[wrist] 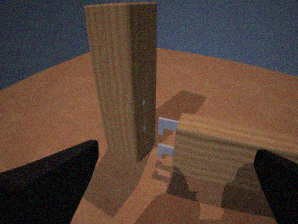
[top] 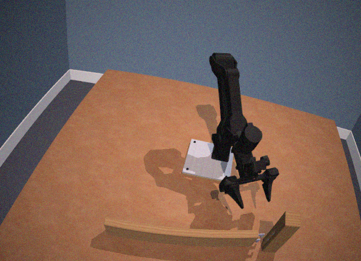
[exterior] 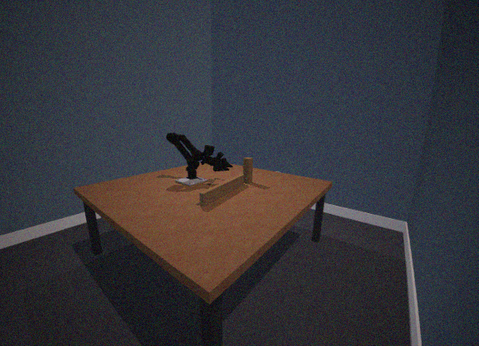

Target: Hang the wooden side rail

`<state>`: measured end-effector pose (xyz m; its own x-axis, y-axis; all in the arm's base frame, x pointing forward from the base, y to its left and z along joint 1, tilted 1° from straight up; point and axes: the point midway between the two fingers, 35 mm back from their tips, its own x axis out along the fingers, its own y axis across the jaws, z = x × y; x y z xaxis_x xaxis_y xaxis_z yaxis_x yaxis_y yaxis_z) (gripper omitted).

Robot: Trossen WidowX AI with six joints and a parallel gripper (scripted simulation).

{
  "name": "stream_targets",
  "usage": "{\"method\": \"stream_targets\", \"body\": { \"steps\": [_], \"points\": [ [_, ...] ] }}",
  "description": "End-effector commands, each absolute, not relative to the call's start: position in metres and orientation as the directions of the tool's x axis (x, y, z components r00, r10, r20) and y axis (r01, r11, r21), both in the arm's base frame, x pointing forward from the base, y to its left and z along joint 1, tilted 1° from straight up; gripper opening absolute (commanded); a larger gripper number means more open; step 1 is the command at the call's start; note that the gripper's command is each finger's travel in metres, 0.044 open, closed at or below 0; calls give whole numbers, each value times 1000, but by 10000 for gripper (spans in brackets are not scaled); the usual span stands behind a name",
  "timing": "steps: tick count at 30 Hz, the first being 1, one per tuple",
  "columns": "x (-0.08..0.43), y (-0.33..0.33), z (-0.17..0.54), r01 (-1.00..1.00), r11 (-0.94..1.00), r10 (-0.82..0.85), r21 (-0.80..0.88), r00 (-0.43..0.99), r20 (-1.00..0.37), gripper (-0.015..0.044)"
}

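Two fingertips of the hand (top: 256, 205) (exterior: 231, 168) (wrist: 177, 152) stand wide apart, gripping nothing. Beyond them, the wooden rail (top: 182, 234) (exterior: 222, 190) (wrist: 225, 150) lies on the table (top: 102, 129) (exterior: 184, 233) (wrist: 240, 85), hooks (top: 259, 237) (wrist: 167, 125) just short of the post (top: 279, 234) (exterior: 248, 170) (wrist: 120, 75).

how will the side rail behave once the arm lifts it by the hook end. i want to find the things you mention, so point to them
The side rail (top: 180, 232) (exterior: 223, 190) (wrist: 235, 145) should stay stiff, being one thick wooden board. Long for its thickness, it will probably feel end-heavy and pivot on its far end. Standing on a narrow edge, it might tip if pushed sideways.
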<state>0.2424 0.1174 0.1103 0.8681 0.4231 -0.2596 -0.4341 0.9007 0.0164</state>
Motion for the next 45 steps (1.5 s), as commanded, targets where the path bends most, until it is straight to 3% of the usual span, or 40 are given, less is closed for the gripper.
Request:
{"method": "stream_targets", "body": {
  "steps": [1, 14, 20, 26, 30, 45],
  "points": [
    [240, 118, 107, -442, 897, 429, 12, 863, -267, 440],
    [244, 119, 108, -458, 889, 436, -8, 852, -292, 440],
    [274, 120, 117, -613, 783, 499, -108, 722, -478, 440],
    [297, 111, 137, -766, 638, 597, -81, 558, -576, 440],
    [308, 101, 155, -829, 558, 665, -39, 475, -577, 440],
    [308, 101, 156, -831, 555, 668, -36, 471, -576, 440]
  ]
}}
